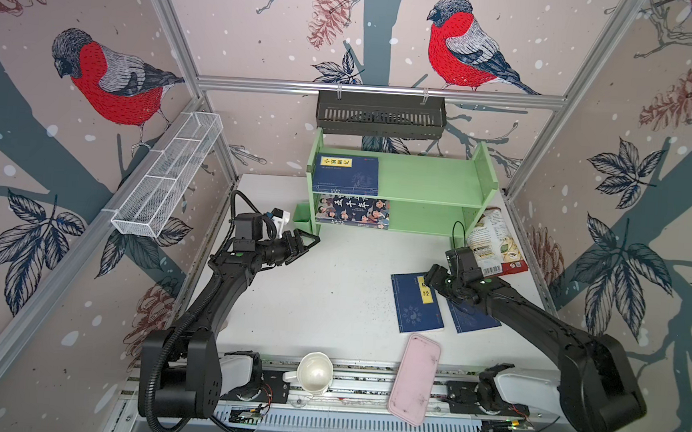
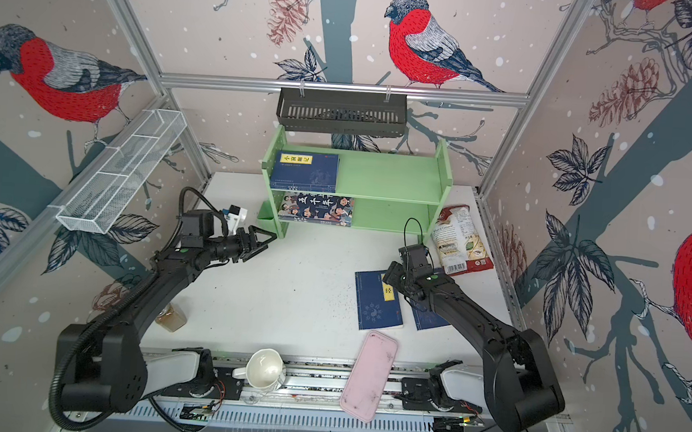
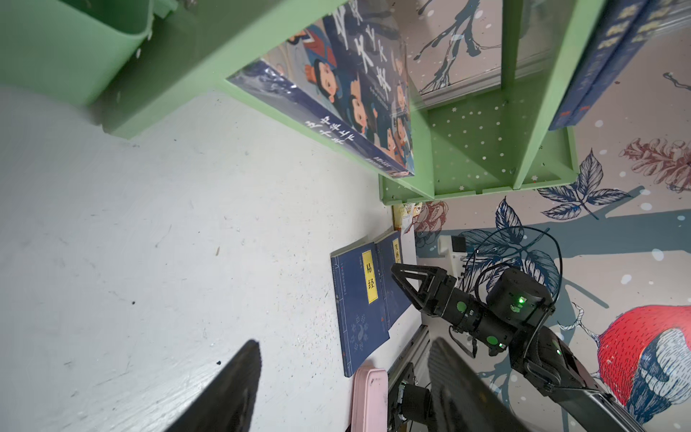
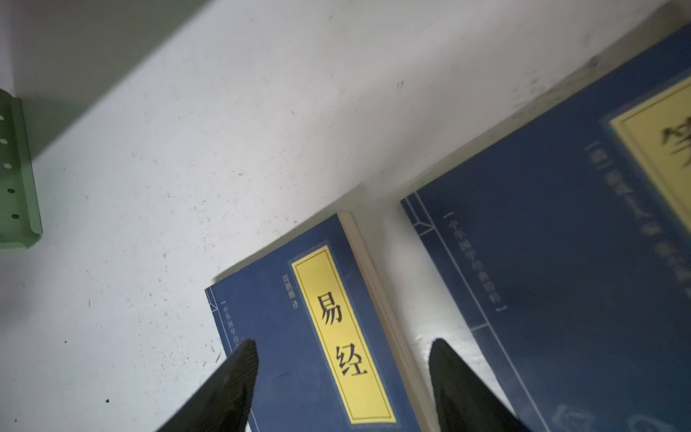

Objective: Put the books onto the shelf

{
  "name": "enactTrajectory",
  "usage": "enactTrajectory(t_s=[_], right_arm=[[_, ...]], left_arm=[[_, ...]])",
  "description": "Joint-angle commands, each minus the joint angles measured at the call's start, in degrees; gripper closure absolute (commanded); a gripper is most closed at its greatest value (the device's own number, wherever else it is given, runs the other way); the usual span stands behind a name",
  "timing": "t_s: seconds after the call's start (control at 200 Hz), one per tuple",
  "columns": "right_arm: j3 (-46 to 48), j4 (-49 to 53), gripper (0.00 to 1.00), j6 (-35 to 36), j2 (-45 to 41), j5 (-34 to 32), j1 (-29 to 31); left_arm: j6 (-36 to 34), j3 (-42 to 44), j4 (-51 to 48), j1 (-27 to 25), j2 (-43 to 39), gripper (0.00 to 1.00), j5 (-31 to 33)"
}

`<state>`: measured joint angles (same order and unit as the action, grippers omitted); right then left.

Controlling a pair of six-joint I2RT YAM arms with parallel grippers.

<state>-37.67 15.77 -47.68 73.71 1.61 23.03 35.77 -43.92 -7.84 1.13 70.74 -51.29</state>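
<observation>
Right gripper [image 4: 342, 348]: jaws wide and empty over the 易经 paperback [image 1: 415, 309], which lies flat on the table [image 1: 330, 299], right of centre. Second navy paperback [image 1: 474, 320] just beside it, partly under the arm. Left gripper [image 1: 313, 240]: jaws wide, empty, near the shelf [image 1: 430, 181], lower-left corner. Upper tier, left end: navy books [image 1: 346, 174]. Lower tier: cartoon book [image 1: 353, 211].

Even bright light, soft shadows, blurry close-ups

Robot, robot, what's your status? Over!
Left gripper open, empty, beside the shelf. Right gripper open above navy book on table; second navy book beside it. Nothing in the way.
</observation>
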Motion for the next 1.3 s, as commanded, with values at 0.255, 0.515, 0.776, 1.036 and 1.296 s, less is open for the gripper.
enactTrajectory(t_s=[0.255,0.515,0.776,1.036,1.296], right_arm=[[0.0,0.2,0.27,3.3,5.0,4.4,-0.9],[-0.1,-2.3,0.53,3.6,7.5,9.5,-0.7],[-4.2,-7.5,0.76,2.0,13.0,13.5,1.7],[-11.3,-12.5,0.82,-1.4,21.1,15.0,7.3],[-12.7,-13.0,0.87,-1.4,21.7,13.3,7.6]], left_arm=[[3.6,4.1,5.5,-0.3,0.6,0.28,0.0],[3.9,4.3,6.3,-1.1,1.2,0.28,0.5],[3.9,4.6,6.3,-1.9,1.2,0.28,1.4],[3.9,6.5,6.9,-3.0,1.7,0.27,2.3],[5.3,8.7,8.7,-4.0,1.8,0.26,2.6]])
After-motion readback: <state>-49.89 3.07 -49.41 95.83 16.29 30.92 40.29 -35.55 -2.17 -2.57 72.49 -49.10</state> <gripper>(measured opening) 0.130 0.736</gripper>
